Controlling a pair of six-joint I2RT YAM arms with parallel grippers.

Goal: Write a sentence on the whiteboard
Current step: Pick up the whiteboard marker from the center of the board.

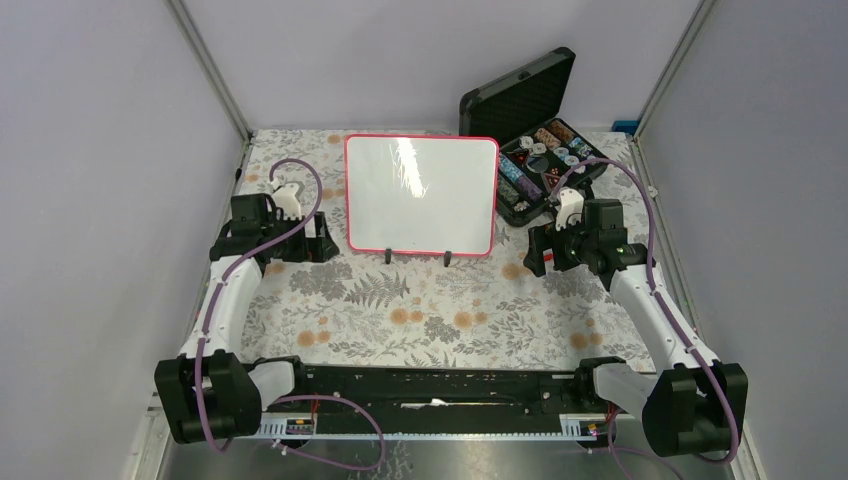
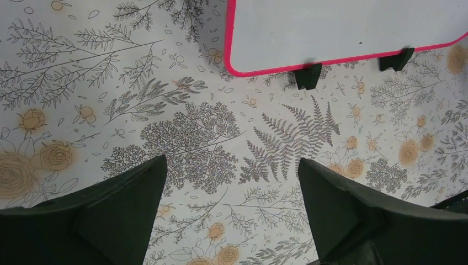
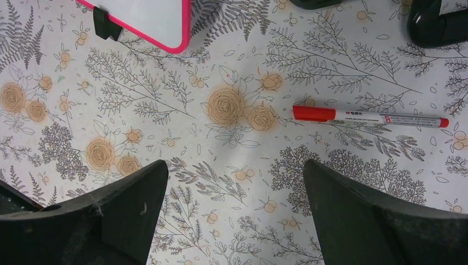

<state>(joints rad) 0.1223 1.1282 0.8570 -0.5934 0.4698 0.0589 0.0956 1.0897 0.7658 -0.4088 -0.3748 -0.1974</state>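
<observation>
At the middle of the far half of the bench [image 1: 420,310], the whiteboard [image 1: 421,195] stands propped on two small black feet [image 1: 389,257], its thin red-pink frame rounded at the corners and its glossy face turned toward the arms, plain white with a streak of glare near the top. Just left of the whiteboard's lower left corner the left claw [image 1: 312,240] hangs above the flowered cloth, apart from the frame; in the left wrist view the left claw [image 2: 232,171] has its two dark fingers [image 2: 127,204] spread wide with only printed ferns and roses between them, and the whiteboard's bottom edge [image 2: 342,27] and both feet sit up and to the right of it. To the right of the whiteboard's lower right corner the right claw [image 1: 548,250] also hovers over the cloth, touching nothing; the right wrist view shows the right claw [image 3: 234,176] spread just as wide, with a corner of the whiteboard [image 3: 149,16] at the upper left. A red marker [image 3: 368,116] lies flat on the cloth to the right of the whiteboard, well apart from it, its capped red end pointing toward the board, beyond the claw's fingertips and not between them. Behind and right of the whiteboard, near its upper right corner, a black foam-lined case [image 1: 535,150] sits open, small colourful pieces filling its tray
</observation>
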